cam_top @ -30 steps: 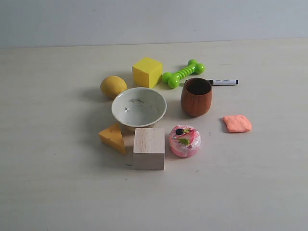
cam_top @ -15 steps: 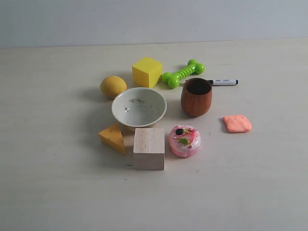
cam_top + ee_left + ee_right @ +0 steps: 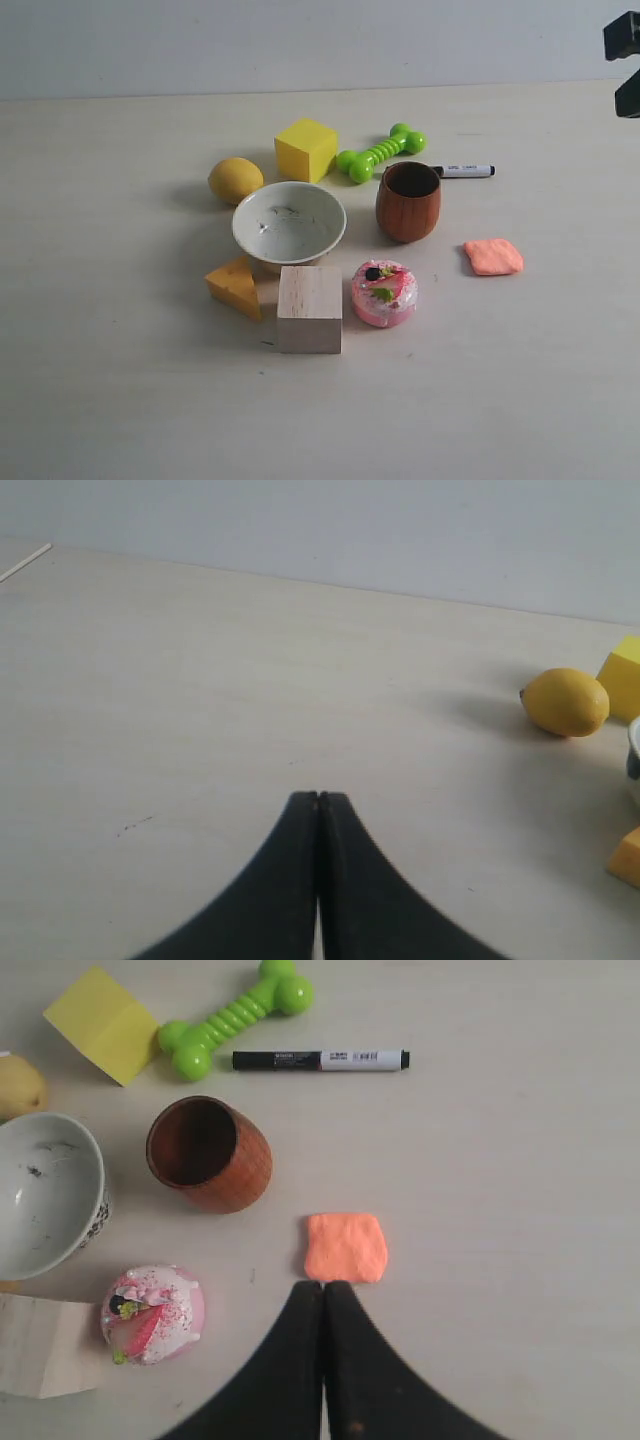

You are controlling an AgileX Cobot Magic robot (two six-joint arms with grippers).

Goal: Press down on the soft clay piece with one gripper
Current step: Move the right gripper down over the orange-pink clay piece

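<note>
The soft clay piece is a flat salmon-orange lump lying on the table to the right of the wooden cup. From the right wrist the clay lies just past my right gripper, whose black fingers are pressed together with nothing between them; the camera looks down from well above the table. In the exterior view only a black part of the right arm shows at the upper right edge. My left gripper is shut and empty, well above bare table, far from the clay.
Around the cup stand a white bowl, a pink cake toy, a pale wooden block, an orange cheese wedge, a lemon, a yellow cube, a green bone toy and a marker.
A black part of the right arm has come into the exterior view at the upper right edge. The objects on the table have not moved.
</note>
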